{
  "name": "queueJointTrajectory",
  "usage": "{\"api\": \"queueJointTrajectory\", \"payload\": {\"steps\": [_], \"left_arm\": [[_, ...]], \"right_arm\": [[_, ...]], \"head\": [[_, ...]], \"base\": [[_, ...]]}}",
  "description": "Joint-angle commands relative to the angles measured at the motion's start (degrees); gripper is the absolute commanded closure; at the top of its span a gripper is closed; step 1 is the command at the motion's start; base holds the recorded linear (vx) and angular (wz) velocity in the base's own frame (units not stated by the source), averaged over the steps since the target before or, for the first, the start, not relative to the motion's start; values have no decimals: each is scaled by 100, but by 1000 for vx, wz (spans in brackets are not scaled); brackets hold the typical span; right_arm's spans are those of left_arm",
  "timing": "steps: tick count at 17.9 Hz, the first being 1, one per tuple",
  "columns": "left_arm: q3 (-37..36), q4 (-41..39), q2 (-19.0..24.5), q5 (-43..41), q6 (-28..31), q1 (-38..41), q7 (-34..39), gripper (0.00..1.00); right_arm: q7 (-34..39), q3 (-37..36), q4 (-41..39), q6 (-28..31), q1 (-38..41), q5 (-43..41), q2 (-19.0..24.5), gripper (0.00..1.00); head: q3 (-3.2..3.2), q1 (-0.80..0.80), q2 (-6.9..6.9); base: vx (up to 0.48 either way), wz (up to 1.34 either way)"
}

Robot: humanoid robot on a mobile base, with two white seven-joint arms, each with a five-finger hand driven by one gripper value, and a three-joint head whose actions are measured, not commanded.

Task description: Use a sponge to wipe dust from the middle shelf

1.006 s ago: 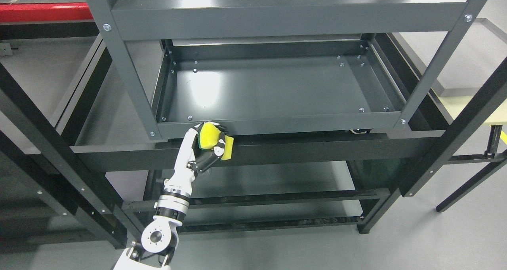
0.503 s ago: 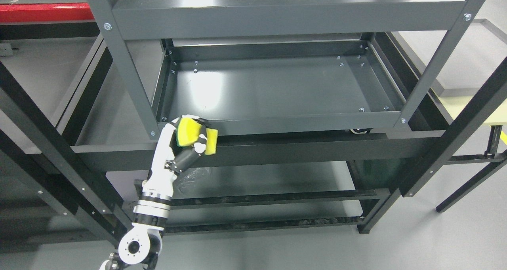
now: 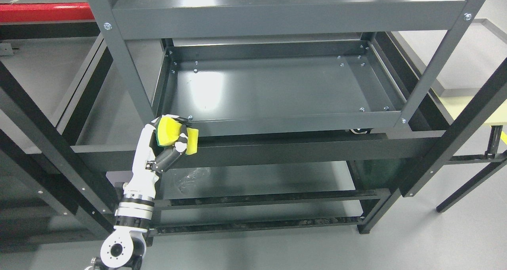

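- Grey floor, dark metal rack w/ middle shelf (image 3: 277,90) glossy under light.
- Left hand (image 3: 164,143) up from lower left, fingers wrapped round yellow sponge (image 3: 174,135).
- Sponge at shelf's front-left corner, against front lip.

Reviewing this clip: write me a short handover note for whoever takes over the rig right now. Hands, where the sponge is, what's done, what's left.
Left hand: shut on the yellow sponge, held at the front left corner of the middle shelf, against its front lip.
Right hand: not in view.
Done: sponge is picked up and brought to the shelf edge.
Left: the sponge is not on the shelf floor; I cannot tell from this view whether any of the surface has been wiped. Likely next: lift it over the lip and sweep across.
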Motion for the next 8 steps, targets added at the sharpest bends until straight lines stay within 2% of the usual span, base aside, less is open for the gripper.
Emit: {"api": "queueJointTrajectory", "payload": {"steps": [1, 8], "left_arm": [[187, -171, 16, 1, 57, 136, -1, 100], [248, -171, 25, 1, 57, 180, -1, 100]], "right_arm": [[-10, 0, -100, 412, 1, 0, -100, 0], [-10, 0, -100, 412, 1, 0, -100, 0]], "head": [[0, 0, 0], [0, 0, 0]], "base": [[0, 0], [0, 0]]}}
